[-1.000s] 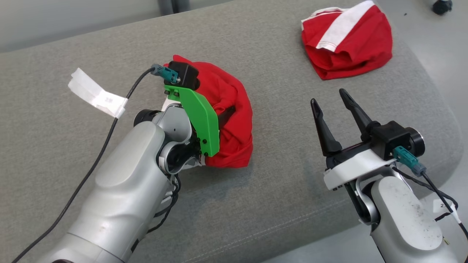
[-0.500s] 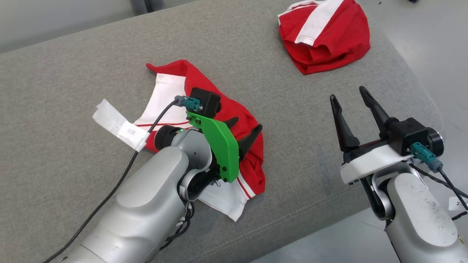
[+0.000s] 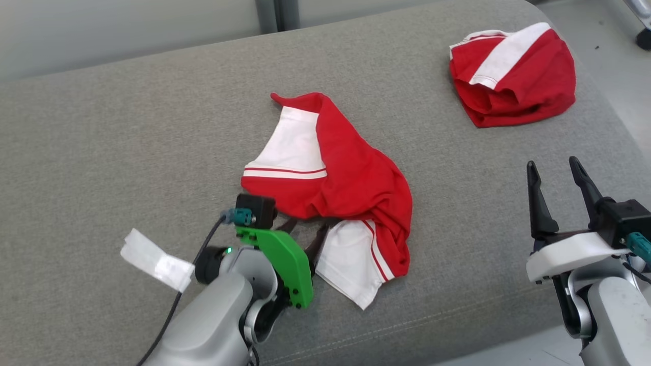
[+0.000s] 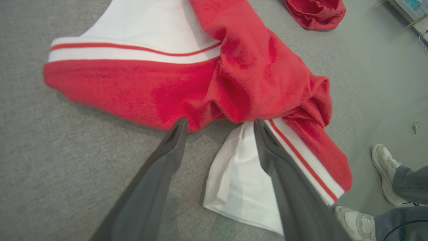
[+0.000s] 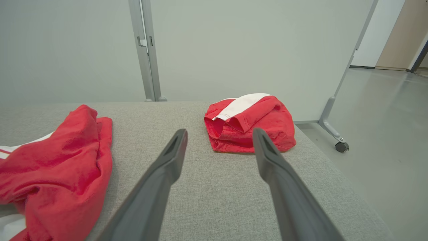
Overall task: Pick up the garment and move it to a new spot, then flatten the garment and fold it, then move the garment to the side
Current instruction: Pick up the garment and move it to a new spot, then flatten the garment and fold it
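The garment (image 3: 351, 183), red with white panels and thin red stripes, lies loosely crumpled on the grey cushion (image 3: 127, 127). My left gripper (image 3: 307, 226) stands open at the garment's near edge, holding nothing. In the left wrist view the garment (image 4: 240, 77) spreads ahead of my left gripper (image 4: 219, 123); one fingertip sits at the red hem and the other over a white flap. My right gripper (image 3: 554, 168) is open and empty over bare cushion at the right, well apart from the garment. The right wrist view has the garment (image 5: 67, 150) at its left, beside my right gripper (image 5: 219, 132).
A second red and white garment (image 3: 513, 76) lies bundled at the cushion's far right corner (image 5: 250, 117). The cushion's front edge (image 3: 457, 325) drops to the floor. A person's shoes (image 4: 384, 160) stand on the floor beside it. A partition on casters (image 5: 341, 146) stands behind.
My left gripper has opened and let go of the garment, then drawn back toward me. The garment now lies spread on the cushion. The head camera has shifted.
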Tool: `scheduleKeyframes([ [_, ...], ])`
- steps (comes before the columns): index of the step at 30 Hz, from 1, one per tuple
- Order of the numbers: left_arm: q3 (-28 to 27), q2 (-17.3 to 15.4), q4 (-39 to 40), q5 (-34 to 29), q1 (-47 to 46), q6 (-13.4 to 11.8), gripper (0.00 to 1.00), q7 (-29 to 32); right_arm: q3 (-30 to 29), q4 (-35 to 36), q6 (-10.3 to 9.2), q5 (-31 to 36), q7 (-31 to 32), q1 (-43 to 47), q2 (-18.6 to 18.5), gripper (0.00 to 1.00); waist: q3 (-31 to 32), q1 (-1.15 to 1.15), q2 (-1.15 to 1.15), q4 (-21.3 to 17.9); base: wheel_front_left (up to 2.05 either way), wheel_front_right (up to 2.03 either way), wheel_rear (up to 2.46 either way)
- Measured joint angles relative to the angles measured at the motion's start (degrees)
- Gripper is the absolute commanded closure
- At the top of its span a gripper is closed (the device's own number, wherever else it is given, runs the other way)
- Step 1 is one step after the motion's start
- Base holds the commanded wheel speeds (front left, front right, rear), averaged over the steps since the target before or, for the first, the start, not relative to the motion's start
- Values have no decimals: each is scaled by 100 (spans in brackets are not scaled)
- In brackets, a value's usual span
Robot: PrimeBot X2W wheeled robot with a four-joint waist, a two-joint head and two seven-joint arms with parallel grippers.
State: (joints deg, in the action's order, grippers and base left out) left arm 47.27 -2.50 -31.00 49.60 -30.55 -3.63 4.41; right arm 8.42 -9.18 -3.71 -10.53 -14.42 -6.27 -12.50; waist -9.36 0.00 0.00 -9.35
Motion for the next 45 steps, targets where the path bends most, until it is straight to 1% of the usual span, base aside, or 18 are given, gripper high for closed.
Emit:
scheduleKeyframes([
  [2,-2,-5,-1,94,275,0,0,-42,-74,45,-43,-14,0,142,-18,0,68,0,0,112,0,0,0],
  [4,-12,-3,-1,126,447,-43,0,-98,-105,83,-43,-15,0,252,-22,0,126,0,0,222,0,0,0],
  [7,-71,-4,1,303,586,-52,0,-143,-89,148,-42,-25,0,328,-12,0,193,0,0,367,0,0,0],
  [12,-77,-4,-2,316,699,-53,0,-222,15,241,-33,-25,-1,328,10,0,273,0,0,476,0,0,0],
  [15,-75,-4,38,394,710,-46,0,-246,78,283,24,-22,0,328,11,0,266,0,0,440,0,0,0],
  [22,48,-2,121,424,710,19,0,-208,71,336,25,-22,-1,329,-7,0,213,0,0,312,0,0,0],
  [28,78,0,134,425,708,19,0,-194,58,375,25,-22,-1,331,-7,0,156,0,0,226,0,0,0],
  [31,121,0,92,433,703,69,0,-143,0,391,24,-23,0,333,-7,0,130,0,0,193,0,0,0],
  [34,122,0,36,491,701,109,0,-134,-7,410,24,-23,0,334,-1,0,110,0,0,174,0,0,0],
  [35,121,0,8,623,700,110,0,-116,-2,420,24,-23,-1,334,2,0,96,0,0,159,0,0,0],
  [38,93,1,-36,655,693,110,0,-127,32,421,44,-23,-1,332,9,0,73,0,0,132,0,0,0],
  [39,83,-1,-47,665,687,110,7,-152,51,422,68,-24,0,332,24,0,64,0,0,117,0,0,0],
  [40,86,-1,-62,666,675,113,23,-152,60,422,71,-24,-1,332,43,0,56,0,0,100,0,0,0],
  [41,90,-1,-64,676,669,136,52,-152,57,422,75,-24,-1,332,56,0,47,0,0,87,0,0,0],
  [43,119,2,-78,714,644,168,87,-149,54,422,77,-34,-1,332,60,0,35,0,0,70,0,0,0],
  [44,121,2,-93,721,633,169,100,-149,54,422,77,-54,-1,331,67,0,31,0,0,62,0,0,0],
  [45,131,2,-125,721,622,182,100,-146,54,421,77,-59,-1,331,73,0,28,0,0,55,0,0,0],
])
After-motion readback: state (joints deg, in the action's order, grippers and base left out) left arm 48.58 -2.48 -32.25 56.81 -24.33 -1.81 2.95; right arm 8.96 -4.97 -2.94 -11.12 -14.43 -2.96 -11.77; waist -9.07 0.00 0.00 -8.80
